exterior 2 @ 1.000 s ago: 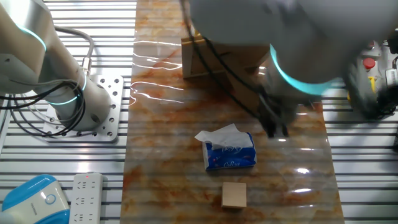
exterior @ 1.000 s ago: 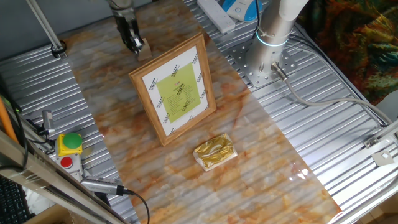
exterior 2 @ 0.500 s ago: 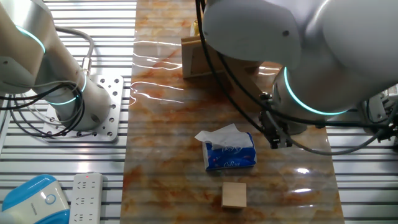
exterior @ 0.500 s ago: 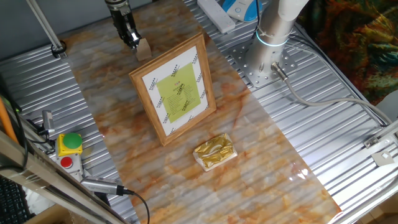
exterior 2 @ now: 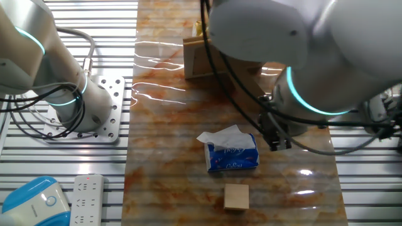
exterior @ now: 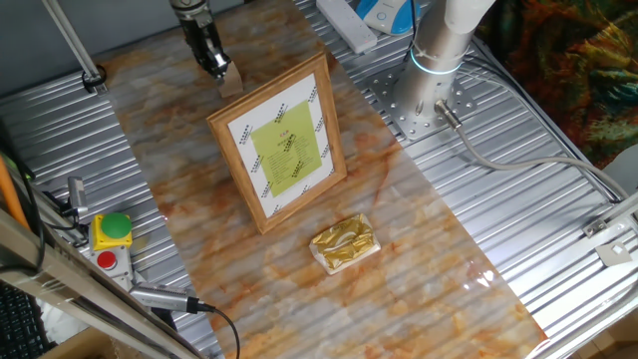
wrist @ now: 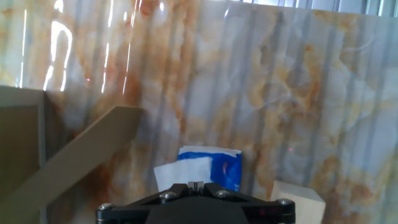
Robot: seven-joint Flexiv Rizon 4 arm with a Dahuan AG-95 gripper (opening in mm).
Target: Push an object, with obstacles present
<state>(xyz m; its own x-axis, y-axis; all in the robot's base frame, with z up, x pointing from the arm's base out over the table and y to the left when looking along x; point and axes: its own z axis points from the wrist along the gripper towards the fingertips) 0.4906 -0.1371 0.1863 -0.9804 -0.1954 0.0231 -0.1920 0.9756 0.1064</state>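
One fixed view shows the tool [exterior: 213, 66] near the far end of the marbled surface [exterior: 419, 259], with its dark fingers pointed down, well above the level of the small wooden block [exterior: 231, 80]. The block is not touched, and the fingers are shut. The picture frame [exterior: 281, 145] is stood upright nearer the camera, close to the block, its yellow-green sheet facing forward. The gold foil packet [exterior: 344, 242] is laid flat beyond the frame's lower corner, well apart from the block.

From the other fixed view, the block [exterior 2: 236, 196] is seen alone near the lower edge, just beside a blue and white tissue pack [exterior 2: 232, 154]. The tool [exterior 2: 278, 140] is seen to the right of the pack, under the bulky arm. The frame's brown back [exterior 2: 207, 59] is seen farther up.

In the hand view, the block [wrist: 298, 198] is placed at the lower right, next to the tissue pack [wrist: 208, 168].
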